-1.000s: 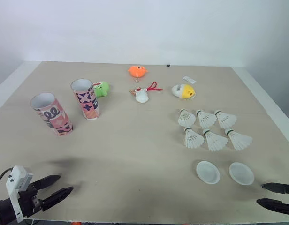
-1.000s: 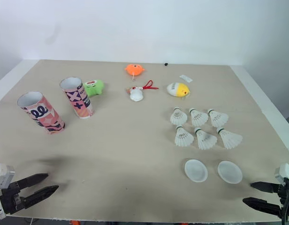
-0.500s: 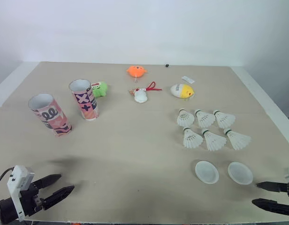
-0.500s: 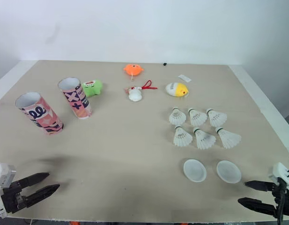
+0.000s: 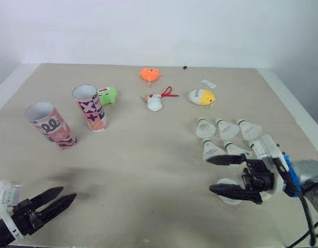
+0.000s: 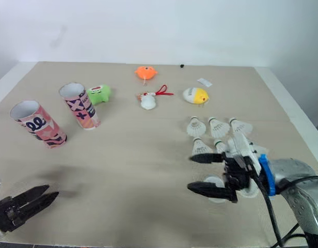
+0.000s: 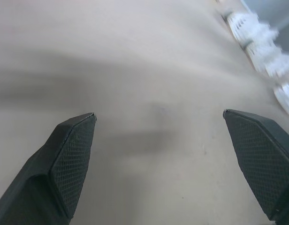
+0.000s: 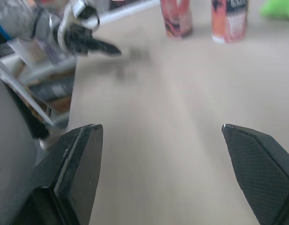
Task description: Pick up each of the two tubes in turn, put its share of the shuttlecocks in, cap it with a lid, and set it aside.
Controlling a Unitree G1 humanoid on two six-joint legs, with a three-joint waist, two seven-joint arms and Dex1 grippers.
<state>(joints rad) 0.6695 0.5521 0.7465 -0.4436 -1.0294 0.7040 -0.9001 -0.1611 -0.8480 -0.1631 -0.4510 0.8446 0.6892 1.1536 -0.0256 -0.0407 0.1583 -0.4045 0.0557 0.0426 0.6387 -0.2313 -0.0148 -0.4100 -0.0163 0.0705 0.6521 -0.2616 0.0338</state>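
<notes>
Two pink patterned tubes stand open-topped at the left: both upright (image 5: pixel 90 107). Several white shuttlecocks (image 5: pixel 227 128) lie in two rows at the right. My right gripper (image 5: pixel 209 174) is open, hovering sideways just in front of the near row, its fingers pointing left. A white lid (image 5: pixel 226 182) lies partly under its lower finger; the second lid is mostly hidden behind the gripper. My left gripper (image 5: pixel 67 193) is open near the table's front left corner, holding nothing. The right wrist view looks toward both tubes (image 8: pixel 229 18) and the left gripper (image 8: pixel 88 40).
Small toys lie across the back: green (image 5: pixel 108 95) behind the right-hand tube, orange (image 5: pixel 150 75), white with a red cord (image 5: pixel 156 102), yellow (image 5: pixel 202 97), plus a small white tag (image 5: pixel 209 83). The table's right edge (image 5: pixel 296 111) runs close to the shuttlecocks.
My right arm has swung in from the front right corner, up and to the left, over the lids. The left gripper has stayed at the front left. The camera shifted slightly.
</notes>
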